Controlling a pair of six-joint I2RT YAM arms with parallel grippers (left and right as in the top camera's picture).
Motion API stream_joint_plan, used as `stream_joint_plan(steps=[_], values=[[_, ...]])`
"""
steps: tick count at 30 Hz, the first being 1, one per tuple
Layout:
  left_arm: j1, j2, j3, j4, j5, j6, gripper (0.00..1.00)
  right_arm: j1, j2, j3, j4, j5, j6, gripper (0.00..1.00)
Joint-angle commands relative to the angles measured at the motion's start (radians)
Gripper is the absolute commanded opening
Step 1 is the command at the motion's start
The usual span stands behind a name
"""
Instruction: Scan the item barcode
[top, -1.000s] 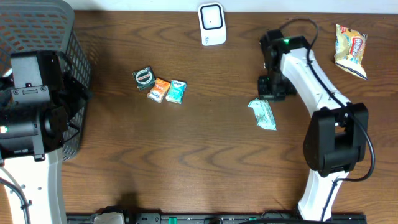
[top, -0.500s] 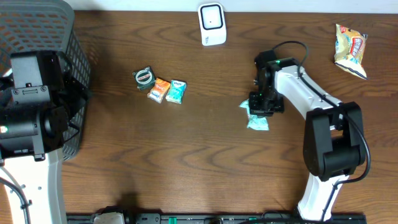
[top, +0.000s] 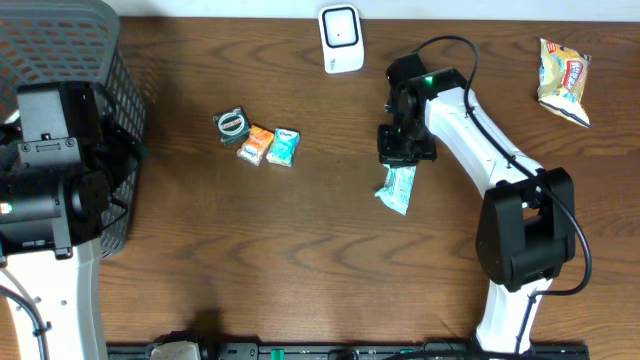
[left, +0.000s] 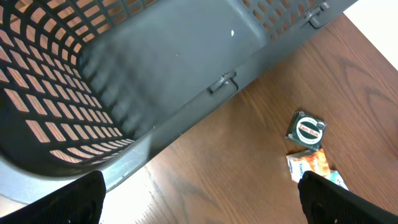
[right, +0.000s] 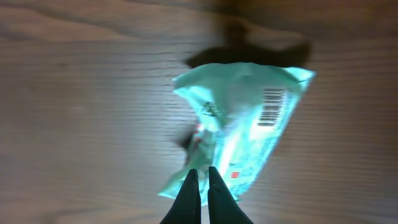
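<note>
My right claw (top: 405, 152) is pinched shut on the edge of a teal packet (top: 397, 188), which hangs out from my fingertips (right: 200, 180) over the middle of the desk (top: 300, 250). In my right wrist view the packet (right: 239, 118) is crumpled and a little blurred. Its barcode (right: 272, 107) shows on the side facing my camera, near the far right corner, and a dark shadow lies on the wood just beyond it. The white scanner (top: 341, 38) stands at the back edge of the desk, off to the side of the packet and apart from it.

My left claw (left: 199, 208) is spread wide and holds nothing; its two tips show at the bottom corners of my left wrist view. It hovers above the rim of the dark mesh basket (left: 174, 62) at the desk's left end.

Between the basket and the packet lie a square dark box, an orange packet (top: 259, 144) and a blue packet (top: 284, 147), close together in a row. A yellow snack bag (top: 563, 80) lies at the far right corner.
</note>
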Motion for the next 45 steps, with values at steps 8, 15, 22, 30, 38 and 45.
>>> stream_joint_plan(steps=[8,15,22,30,38,45], values=[[0.005,0.001,-0.005,-0.003,-0.010,-0.016,0.98,-0.002,0.002,-0.093,0.085,0.140,0.051,0.03],[0.005,0.001,-0.005,-0.003,-0.010,-0.016,0.98,0.006,0.010,-0.256,0.318,-0.040,0.051,0.03],[0.005,0.001,-0.005,-0.003,-0.010,-0.016,0.98,0.039,0.018,-0.267,0.363,-0.056,0.023,0.01],[0.005,0.001,-0.005,-0.003,-0.010,-0.016,0.98,0.018,0.017,-0.021,-0.009,-0.051,0.004,0.01],[0.005,0.001,-0.005,-0.003,-0.010,-0.016,0.98,0.053,0.017,-0.082,-0.199,0.158,-0.008,0.02],[0.005,0.001,-0.005,-0.003,-0.010,-0.016,0.98,0.061,0.017,-0.219,0.006,0.108,0.006,0.01]])
